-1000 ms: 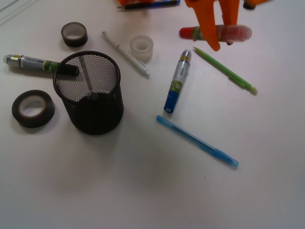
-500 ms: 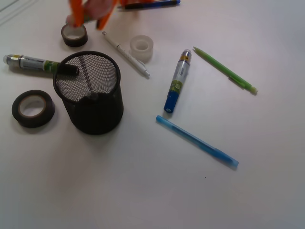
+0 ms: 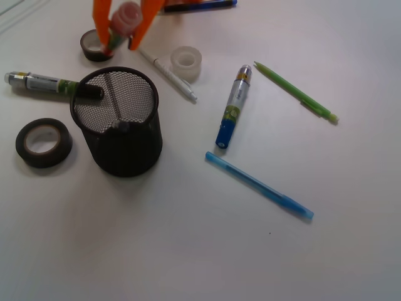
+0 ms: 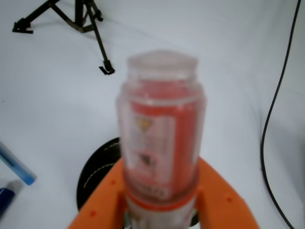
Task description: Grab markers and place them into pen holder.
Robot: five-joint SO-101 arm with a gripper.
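My orange gripper [image 3: 120, 34] is shut on the red-capped marker [image 3: 121, 24], held tilted in the air just behind the black mesh pen holder [image 3: 119, 125], cap end down. In the wrist view the red marker [image 4: 161, 138] fills the middle, clamped between the orange fingers [image 4: 224, 200]. The blue-capped marker [image 3: 232, 108] lies on the table right of the holder. The black-capped marker [image 3: 47, 83] lies at the holder's left, its cap touching the rim.
Dark tape rolls lie at the left [image 3: 42, 142] and behind the holder [image 3: 94, 47]. A clear tape roll [image 3: 186, 62], white pen [image 3: 166, 71], thin green pen [image 3: 296, 92] and thin blue pen [image 3: 258, 185] are spread over the table.
The gripper carried the red marker from the upper right across to the upper left, then turned it from lying level to tilted upright behind the holder.
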